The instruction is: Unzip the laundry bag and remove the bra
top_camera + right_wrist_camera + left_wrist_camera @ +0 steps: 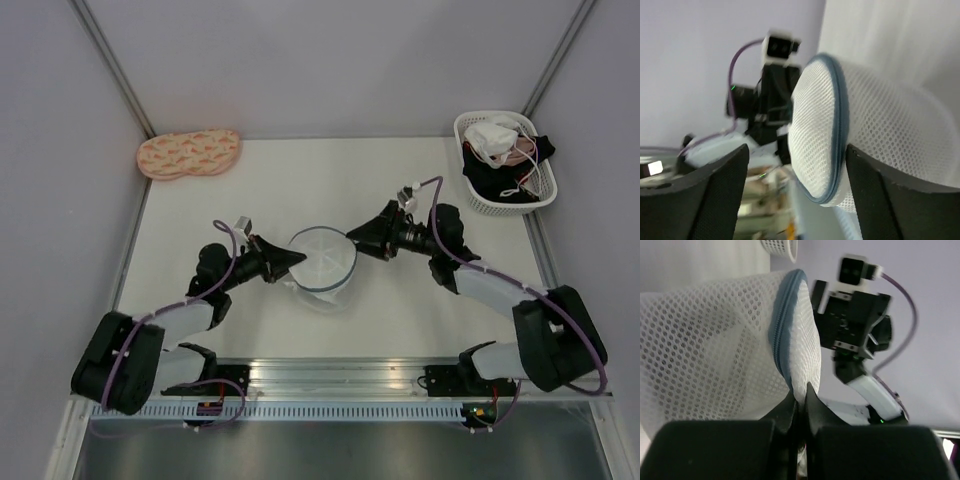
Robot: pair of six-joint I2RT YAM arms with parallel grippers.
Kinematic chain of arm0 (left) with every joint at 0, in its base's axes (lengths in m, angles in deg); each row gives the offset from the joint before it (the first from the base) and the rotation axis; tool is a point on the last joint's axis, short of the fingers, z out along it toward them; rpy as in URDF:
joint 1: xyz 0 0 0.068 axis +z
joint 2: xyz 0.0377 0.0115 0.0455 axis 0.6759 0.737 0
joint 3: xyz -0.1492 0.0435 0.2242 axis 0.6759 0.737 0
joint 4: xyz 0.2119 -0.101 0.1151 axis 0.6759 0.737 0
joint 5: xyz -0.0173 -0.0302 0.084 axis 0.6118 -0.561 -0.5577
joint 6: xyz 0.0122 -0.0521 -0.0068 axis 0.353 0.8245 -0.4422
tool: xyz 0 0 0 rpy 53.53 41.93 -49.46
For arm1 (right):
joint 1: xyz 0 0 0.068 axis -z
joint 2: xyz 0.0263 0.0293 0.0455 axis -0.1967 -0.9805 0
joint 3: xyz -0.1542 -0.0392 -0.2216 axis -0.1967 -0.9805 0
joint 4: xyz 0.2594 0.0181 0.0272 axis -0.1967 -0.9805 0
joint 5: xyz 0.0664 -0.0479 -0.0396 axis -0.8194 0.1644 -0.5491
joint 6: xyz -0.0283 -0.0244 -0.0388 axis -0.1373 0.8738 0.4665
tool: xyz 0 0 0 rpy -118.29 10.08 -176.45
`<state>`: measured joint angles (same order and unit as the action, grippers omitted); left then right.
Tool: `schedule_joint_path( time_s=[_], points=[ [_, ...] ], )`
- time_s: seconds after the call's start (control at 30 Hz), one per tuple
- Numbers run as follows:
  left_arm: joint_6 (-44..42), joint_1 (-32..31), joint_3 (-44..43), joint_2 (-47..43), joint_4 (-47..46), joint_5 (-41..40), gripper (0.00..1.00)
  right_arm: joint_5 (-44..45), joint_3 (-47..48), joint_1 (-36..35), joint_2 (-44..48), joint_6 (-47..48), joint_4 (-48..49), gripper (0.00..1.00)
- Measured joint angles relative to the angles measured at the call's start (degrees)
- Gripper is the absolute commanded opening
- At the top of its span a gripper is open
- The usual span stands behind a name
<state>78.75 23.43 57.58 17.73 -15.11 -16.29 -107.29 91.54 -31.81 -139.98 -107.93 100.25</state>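
Centrally, we see the laundry bag [322, 258] at the counter's [200, 210] middle, between both arms. The left tool [293, 263] is pinched shut on the mesh beside the bag's blue-grey rim. The right tool [353, 240] stands open, its fingers [715, 200] straddling the opposite rim.

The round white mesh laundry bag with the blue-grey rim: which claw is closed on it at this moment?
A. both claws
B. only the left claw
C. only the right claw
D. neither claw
B: the left claw is shut on a fold of the round white mesh laundry bag, while the right claw stands wide open with the bag's rim between its fingers.
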Motion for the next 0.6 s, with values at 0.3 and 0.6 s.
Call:
schedule_joint_path(
  time_s=[0.3,0.6],
  points=[
    [-16.2,-0.94,-4.81,-33.59,40.09,-20.13,0.02,35.17,27.12,-7.76,17.84,45.05,-59.76,0.83],
    [-14.91,-6.78,-3.32,-29.77,49.24,-35.71,0.02,56.63,25.81,-28.63,18.05,47.1,-73.13,0.8]
  ],
)
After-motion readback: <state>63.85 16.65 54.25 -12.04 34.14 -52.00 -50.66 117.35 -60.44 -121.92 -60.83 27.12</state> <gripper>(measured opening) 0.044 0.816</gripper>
